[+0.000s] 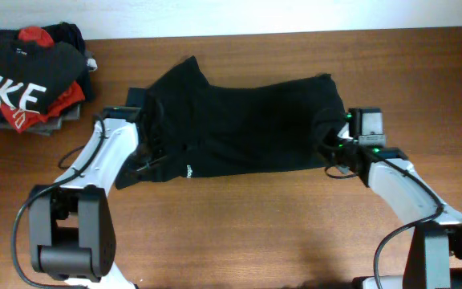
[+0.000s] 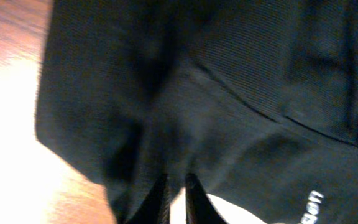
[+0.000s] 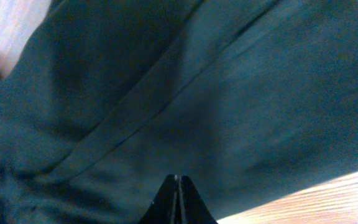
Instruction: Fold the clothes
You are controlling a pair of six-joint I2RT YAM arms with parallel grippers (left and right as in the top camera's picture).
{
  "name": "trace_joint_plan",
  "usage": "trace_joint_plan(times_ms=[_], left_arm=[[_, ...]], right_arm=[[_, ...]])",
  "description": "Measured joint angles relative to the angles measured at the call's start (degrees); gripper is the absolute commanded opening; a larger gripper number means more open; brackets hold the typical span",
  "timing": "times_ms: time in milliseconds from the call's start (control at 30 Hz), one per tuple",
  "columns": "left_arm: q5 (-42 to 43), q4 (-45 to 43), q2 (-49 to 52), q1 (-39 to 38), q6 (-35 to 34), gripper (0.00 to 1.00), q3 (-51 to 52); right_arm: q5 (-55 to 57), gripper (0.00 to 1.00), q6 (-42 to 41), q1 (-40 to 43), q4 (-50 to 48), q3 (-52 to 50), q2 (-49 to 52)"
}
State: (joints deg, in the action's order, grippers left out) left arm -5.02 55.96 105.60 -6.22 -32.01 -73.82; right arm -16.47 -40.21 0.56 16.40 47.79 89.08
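- My left hand (image 2: 177, 184) is pinched nearly flat, only a slit between the fingers (image 2: 163, 202). The tips are nipping the edge of the black T-shirt (image 1: 247, 120).
- My right hand (image 3: 178, 182) is clenched tight, fingers pressed together right against the shirt's cloth. Whether any fabric is caught between them, I cannot tell.
- The shirt lies spread across the middle of the surface (image 1: 255, 233), with my left hand at its left side and my right hand at its right.
- Writing on it: small white lettering (image 2: 310, 208) near the lower edge, too blurred to read in my left wrist view and a mere speck from overhead.
- Big white NIKE letters read clearly on another black shirt, the NIKE shirt (image 1: 22, 76). It tops the pile (image 1: 66, 112) at the far left corner, with a red garment (image 1: 34, 36) showing behind it. That pile sits apart from my shirt.
- Only overhead shows the pile and both arms. The wrist views are filled with dark cloth, a seam and slivers of wood.
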Motion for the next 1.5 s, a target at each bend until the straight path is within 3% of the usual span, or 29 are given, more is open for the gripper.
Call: trace_joint_plan(times_ms=[167, 533, 933, 1500], left_arm=[[-0.48, 0.31, 0.00, 3.54, 0.31, 0.01, 0.00], [-0.42, 0.26, 0.00, 4.63, 1.77, 0.01, -0.26], [0.17, -2.25, -11.89, -2.40, 4.96, 0.01, -4.90], [6.75, -5.46, 7.43, -3.85, 8.26, 0.01, -4.39]], right_arm=[[2.29, 0.04, 4.79, 4.15, 2.82, 0.00, 0.00], [4.46, 0.04, 9.07, 4.17, 3.98, 0.00, 4.02], [5.03, 0.04, 9.22, 4.17, 3.52, 0.00, 4.15], [9.94, 0.04, 9.22, 4.17, 3.54, 0.00, 4.15]])
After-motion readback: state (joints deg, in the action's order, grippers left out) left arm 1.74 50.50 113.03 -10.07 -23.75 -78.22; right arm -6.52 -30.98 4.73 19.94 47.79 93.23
